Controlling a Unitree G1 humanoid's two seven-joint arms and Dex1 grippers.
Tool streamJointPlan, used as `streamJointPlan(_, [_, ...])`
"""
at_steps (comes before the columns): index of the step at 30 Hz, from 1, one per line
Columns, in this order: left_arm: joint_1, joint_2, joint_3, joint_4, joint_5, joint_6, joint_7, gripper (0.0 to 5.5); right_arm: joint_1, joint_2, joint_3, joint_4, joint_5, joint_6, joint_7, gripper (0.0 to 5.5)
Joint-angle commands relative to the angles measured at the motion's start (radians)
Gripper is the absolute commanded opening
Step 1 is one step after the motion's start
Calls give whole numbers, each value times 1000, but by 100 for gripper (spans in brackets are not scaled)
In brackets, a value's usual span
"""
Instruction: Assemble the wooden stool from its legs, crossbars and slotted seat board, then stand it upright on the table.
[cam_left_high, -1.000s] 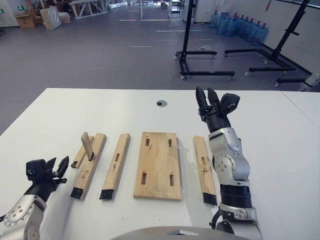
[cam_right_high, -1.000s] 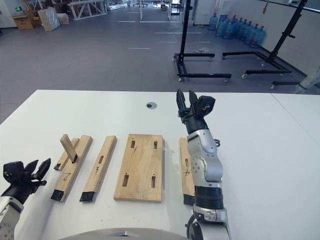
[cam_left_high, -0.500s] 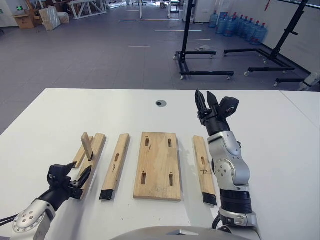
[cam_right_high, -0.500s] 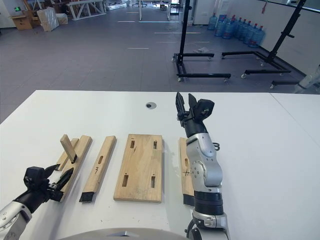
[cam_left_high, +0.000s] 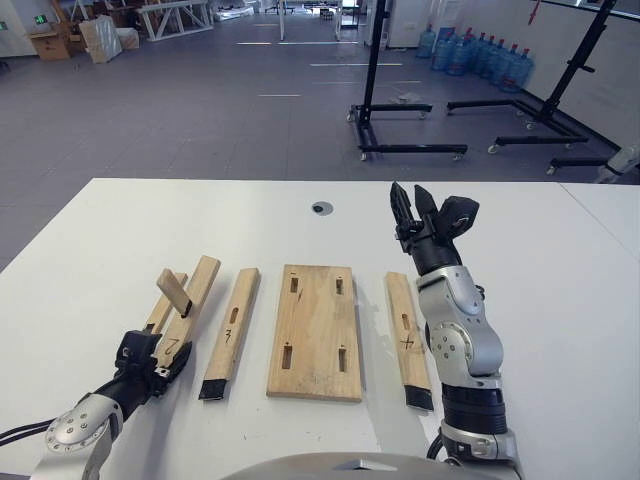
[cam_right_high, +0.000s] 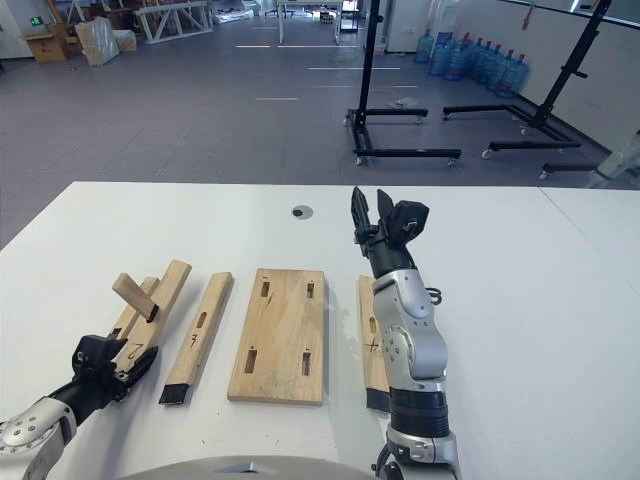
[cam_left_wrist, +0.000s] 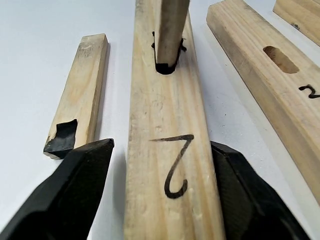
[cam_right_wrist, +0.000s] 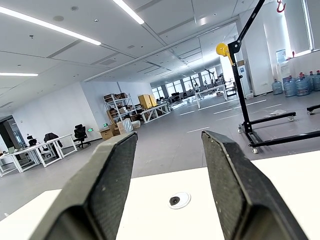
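The leg marked 2 (cam_left_wrist: 170, 150) lies at the left of the white table, with a crossbar (cam_left_high: 172, 291) stuck in its slot and leaning over. My left gripper (cam_left_high: 153, 360) is closing on this leg's near end, one finger (cam_left_wrist: 75, 200) on each side. A loose short crossbar (cam_left_wrist: 82, 90) lies right beside it. To the right lie the leg marked 3 (cam_left_high: 232, 330), the slotted seat board (cam_left_high: 315, 330) and the leg marked 4 (cam_left_high: 408, 335), all flat. My right gripper (cam_left_high: 408, 195) is raised above leg 4's far end, pointing up, open with nothing in it.
A small round hole (cam_left_high: 322, 207) sits in the table (cam_left_high: 560, 300) behind the seat board. Off the table's far edge stand black wheeled frames (cam_left_high: 410, 110) and several water jugs (cam_left_high: 480, 50) on the floor.
My left gripper came in from the table's left edge and is closing on the near end of leg 2. That leg has turned, and its crossbar now leans over. My right arm barely moved.
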Motion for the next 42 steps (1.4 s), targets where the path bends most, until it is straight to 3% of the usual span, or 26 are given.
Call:
streamJointPlan(1, [5,2,-16,2,-8,50,-2,257,3,3,7,-13,-10,10,-8,236])
streamJointPlan(5, [13,0,-16,-9,-15,64,-1,203,-1,1,5,-10,-10,11,-7,236])
streamJointPlan(15, [-26,-32,-15,-34,-16,16,33,202,-7,-2,5,-3,-12,9,0,236])
streamJointPlan(19, [-190,-29,42,-33,-93,-71,6,202,-22,-8,2,2,-6,13,12,236])
streamJointPlan(23, [-401,-9,81,-93,-203,-17,28,202,-56,-18,-1,16,26,34,47,236])
streamJointPlan(27, [-515,-44,23,-125,-299,34,18,202,-91,-31,-6,18,174,127,155,236])
streamJointPlan(33, [-628,-112,-75,-38,-611,217,-133,202,-117,-112,-87,43,625,378,464,335])
streamJointPlan(36, [-659,-100,-97,19,-695,280,-217,202,-172,-144,-83,110,665,420,541,376])
streamJointPlan(42, [-635,-30,-177,9,-742,352,-399,202,-228,-135,-74,138,750,484,622,376])
